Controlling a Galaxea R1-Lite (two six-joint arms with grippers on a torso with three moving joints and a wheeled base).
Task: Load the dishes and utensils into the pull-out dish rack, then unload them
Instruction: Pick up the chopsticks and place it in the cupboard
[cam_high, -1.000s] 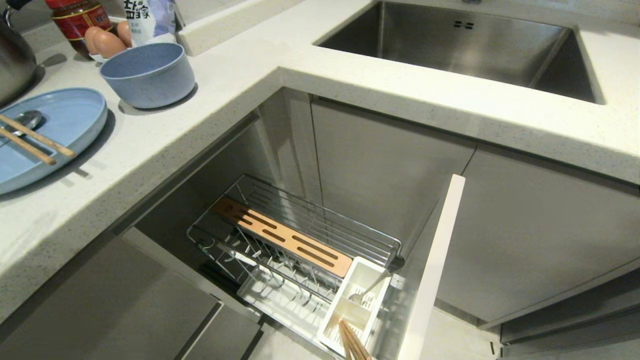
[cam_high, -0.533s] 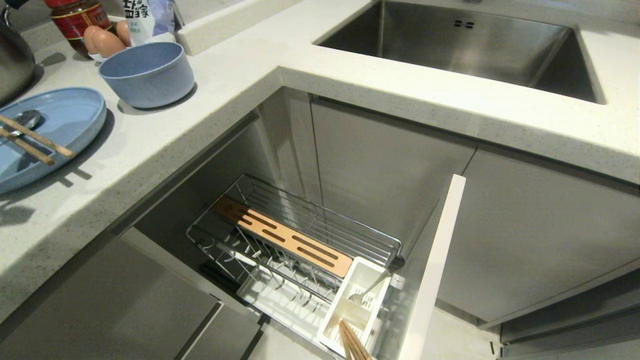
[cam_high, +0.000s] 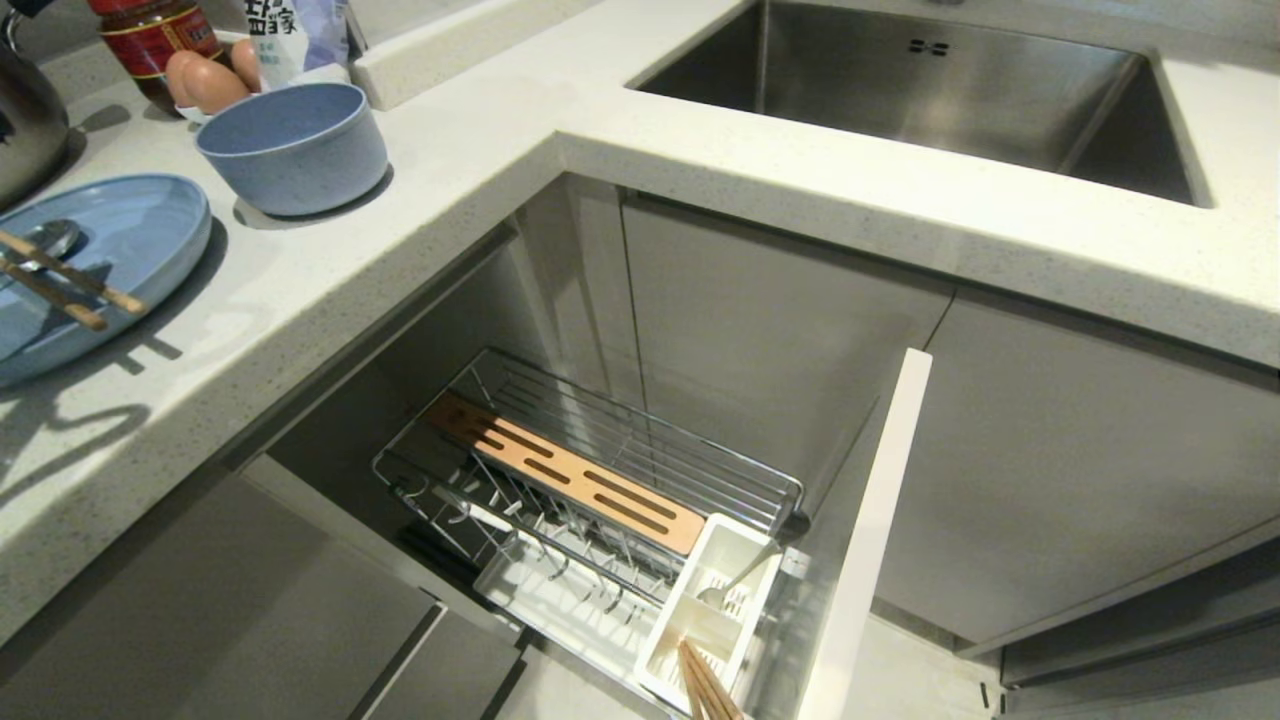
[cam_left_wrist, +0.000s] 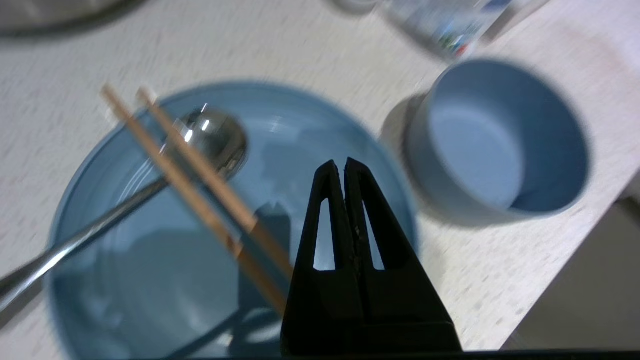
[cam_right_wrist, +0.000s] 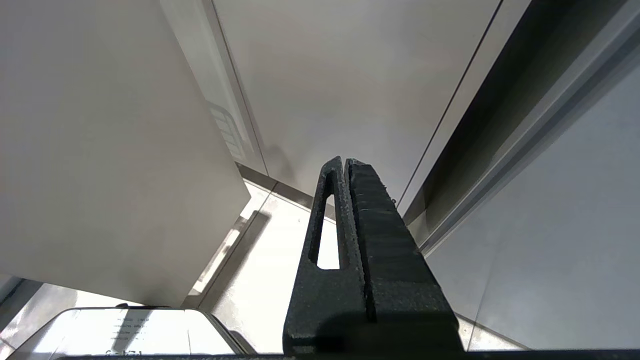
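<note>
Pale speckled stone countertop (cam_high: 330, 290) runs round an inside corner, with a steel sink (cam_high: 930, 90) set into its far stretch and the chrome wire pull-out dish rack (cam_high: 590, 480) drawn out below on its pale grey cabinet front (cam_high: 865, 530). On that rack sit a slotted wooden strip (cam_high: 565, 472) and a white plastic utensil caddy (cam_high: 710, 600), which already holds some wooden sticks and a piece of silver cutlery.

Seen from its wrist, the left gripper (cam_left_wrist: 345, 162) hangs above the matte light-blue round plate (cam_left_wrist: 320, 135), its black jaws pressed together and holding nothing. Beside the tips, on the plate, lie the pair of thin light-wood chopsticks (cam_left_wrist: 195, 175), crossing over the slim silver long-handled spoon (cam_left_wrist: 210, 137); off to the pincer's other side stands the smaller, deeper light-blue bowl (cam_left_wrist: 500, 140), apart from the plate.

The step in hand looks like a first pick from the plate. To do it well, the jaws should part before descending, line up across the chopsticks near their middle so both sticks are caught together, and come down without nudging the spoon beneath them. Thin round sticks may roll or scissor apart, so a square, centred grip matters.

The right gripper (cam_right_wrist: 345, 162) is parked low by the cabinet fronts, jaws closed and empty.
</note>
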